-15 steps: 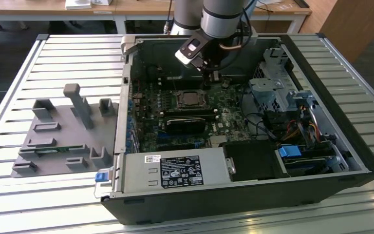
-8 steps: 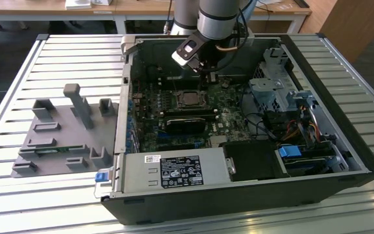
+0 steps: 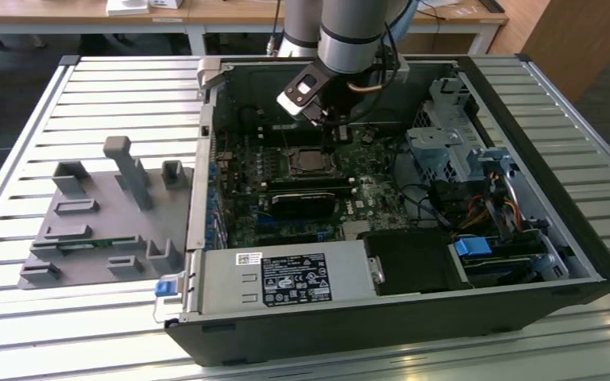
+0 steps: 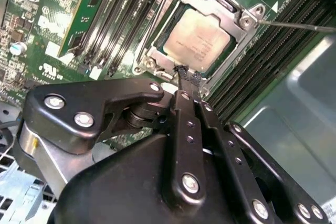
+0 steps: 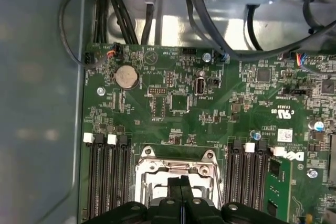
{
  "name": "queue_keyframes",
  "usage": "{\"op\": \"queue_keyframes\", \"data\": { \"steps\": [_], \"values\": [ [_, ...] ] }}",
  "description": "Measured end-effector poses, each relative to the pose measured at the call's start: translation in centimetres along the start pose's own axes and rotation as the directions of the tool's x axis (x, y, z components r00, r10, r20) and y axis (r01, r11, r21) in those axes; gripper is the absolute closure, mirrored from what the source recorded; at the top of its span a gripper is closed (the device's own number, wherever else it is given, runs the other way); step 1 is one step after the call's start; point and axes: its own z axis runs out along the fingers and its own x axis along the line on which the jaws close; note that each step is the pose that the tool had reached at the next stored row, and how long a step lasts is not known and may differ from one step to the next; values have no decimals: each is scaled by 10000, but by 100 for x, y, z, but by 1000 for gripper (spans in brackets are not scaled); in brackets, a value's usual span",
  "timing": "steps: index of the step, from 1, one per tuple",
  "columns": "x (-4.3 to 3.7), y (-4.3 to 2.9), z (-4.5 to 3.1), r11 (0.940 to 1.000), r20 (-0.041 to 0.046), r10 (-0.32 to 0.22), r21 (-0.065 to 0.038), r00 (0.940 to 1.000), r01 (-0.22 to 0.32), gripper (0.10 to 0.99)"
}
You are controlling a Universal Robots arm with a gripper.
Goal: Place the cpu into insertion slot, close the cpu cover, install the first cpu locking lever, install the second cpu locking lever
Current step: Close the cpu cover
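Tool (image 4: 184,73) tips, pressed shut and seemingly empty, meet the insertion slot (image 4: 148,56) rim in the second wrist view, with the cpu (image 4: 198,39) seated just beyond under the cpu cover (image 4: 237,38). In the first wrist view the tips hang over that cover (image 5: 176,169). In the exterior view the cpu (image 3: 307,162) lies just camera-side of the tool (image 3: 333,131).

Lower middle of the exterior view: a black label (image 3: 296,286) of white print and approval symbols, and just up-left of it a small white sticker (image 3: 248,258), both on the grey metal housing (image 3: 348,274); I can read no line of either. In the first wrist view, the green motherboard (image 5: 210,124) bears a white approval mark (image 5: 286,113) and a white sticker (image 5: 284,135). In the second wrist view, a white triangle (image 4: 272,7) marks the board beside the cpu cover (image 4: 157,56), and the cpu (image 4: 198,38) carries faint engraving that I cannot read.
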Motion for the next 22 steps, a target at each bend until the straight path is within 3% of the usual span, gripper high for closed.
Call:
{"op": "queue_keyframes", "data": {
  "steps": [22],
  "values": [
    [4,-240,93,10000,2,0,1,10000,0,980]
  ]
}}
